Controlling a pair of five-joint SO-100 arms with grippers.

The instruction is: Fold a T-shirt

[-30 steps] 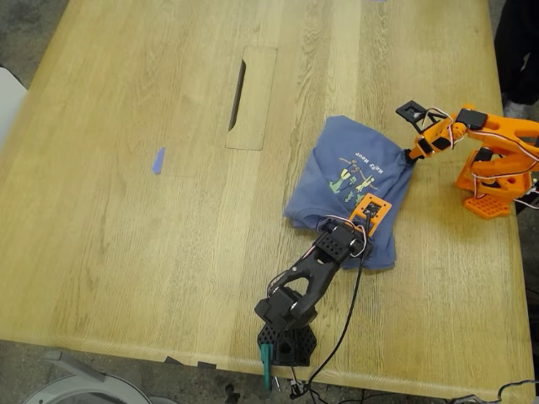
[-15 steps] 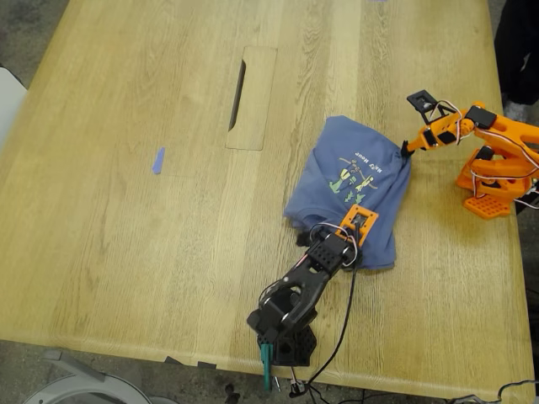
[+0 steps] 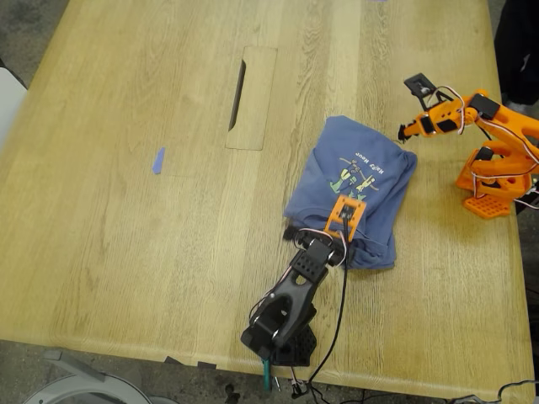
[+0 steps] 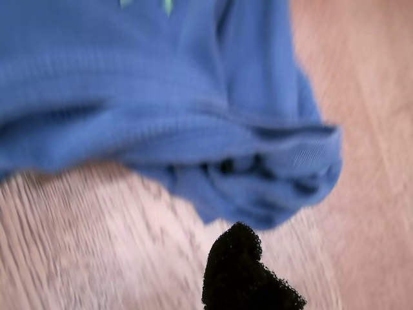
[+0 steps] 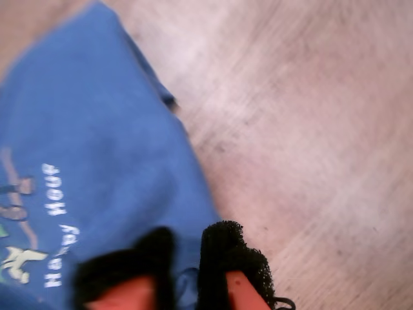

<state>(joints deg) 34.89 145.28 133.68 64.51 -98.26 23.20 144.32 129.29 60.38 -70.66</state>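
Because the slate-blue cotton T-shirt lies bunched on the wooden table, my first gripper hovers over its hem; I cannot tell its opening. My second gripper, fingers nearly together on nothing, hangs above the shirt's edge.

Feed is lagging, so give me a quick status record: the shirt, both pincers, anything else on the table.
T-shirt: bunched, partly folded, print facing up, on the table toward the exterior view's right
my first pincer: on the black arm, over the shirt's near edge; open or shut unclear
my second pincer: on the orange arm, at the shirt's corner by the lettering; grip unclear
other: blue tape scrap, well apart from the shirt
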